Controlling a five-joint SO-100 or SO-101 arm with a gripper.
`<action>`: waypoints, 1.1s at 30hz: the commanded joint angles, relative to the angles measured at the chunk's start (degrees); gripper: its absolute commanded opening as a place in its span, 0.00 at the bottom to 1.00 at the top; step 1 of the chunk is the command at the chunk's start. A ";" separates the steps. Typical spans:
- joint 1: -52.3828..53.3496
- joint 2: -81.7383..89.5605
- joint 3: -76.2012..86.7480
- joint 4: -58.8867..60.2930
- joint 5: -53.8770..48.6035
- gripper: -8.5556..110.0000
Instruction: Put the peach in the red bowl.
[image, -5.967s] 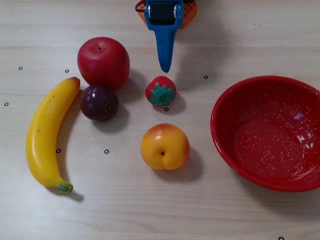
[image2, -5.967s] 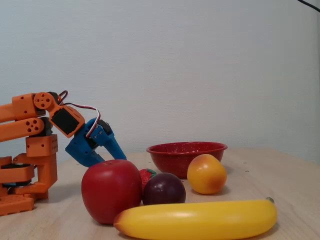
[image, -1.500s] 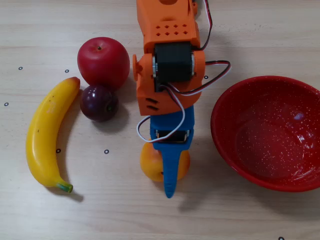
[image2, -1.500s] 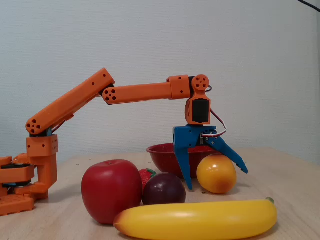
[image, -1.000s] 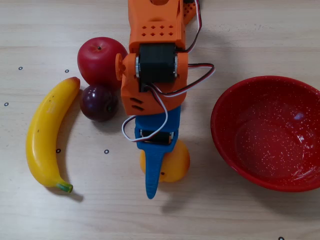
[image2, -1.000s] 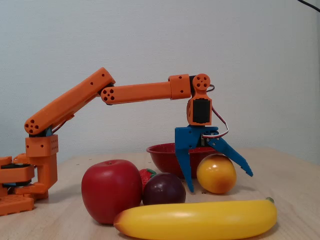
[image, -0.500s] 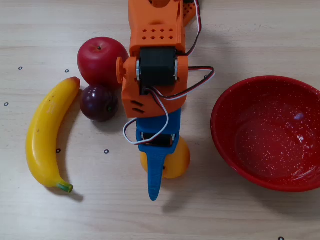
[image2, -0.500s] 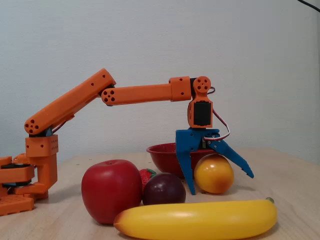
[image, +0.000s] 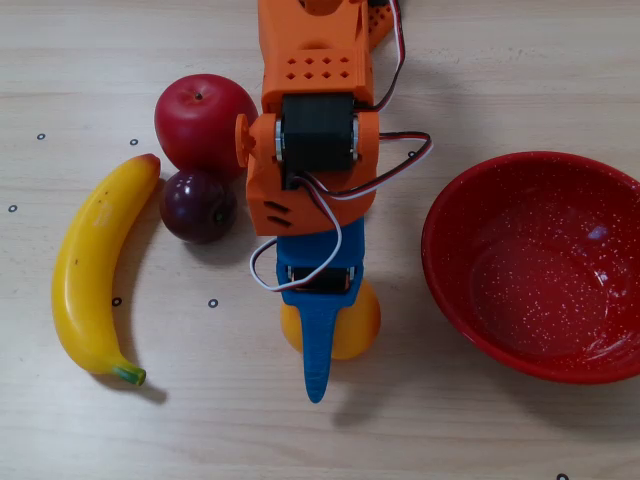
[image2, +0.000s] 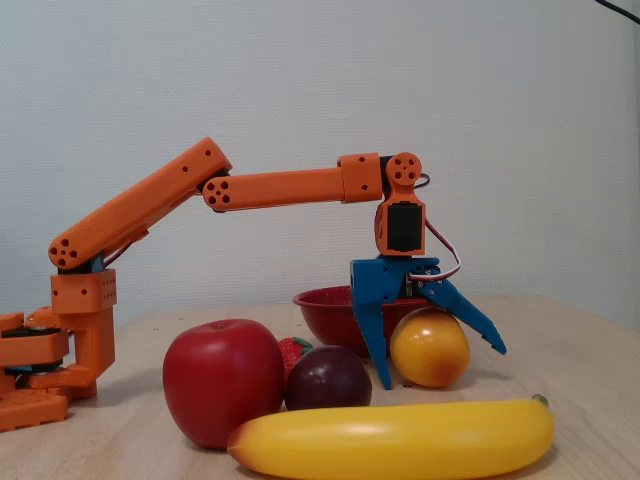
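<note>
banana (image2: 395, 438): nearest you in the fixed view, long smooth curved yellow plastic with a green tip, lying flat on the table (image: 200, 420).
apple (image2: 224, 380): glossy red, round, just behind the banana.
plum (image2: 328, 378): dark purple, shiny, touching the apple.
peach (image2: 430, 348): smooth yellow-orange ball resting on the pale wood-grain table, between the plum and the red bowl in the overhead view.
gripper (image2: 437, 360): your blue plastic fingers are spread wide and straddle the peach, one straight finger left of it in the fixed view, one angled over its right; no squeeze visible.
red bowl (image: 450, 260): wide, glossy, white-speckled, empty, just beside the peach.
arm (image2: 280, 187): blocky orange printed segments.
</note>
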 joint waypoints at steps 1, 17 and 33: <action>1.93 2.11 -3.25 1.58 1.67 0.57; 2.37 1.49 -3.34 2.55 3.60 0.48; 2.02 1.58 -3.87 3.43 5.10 0.25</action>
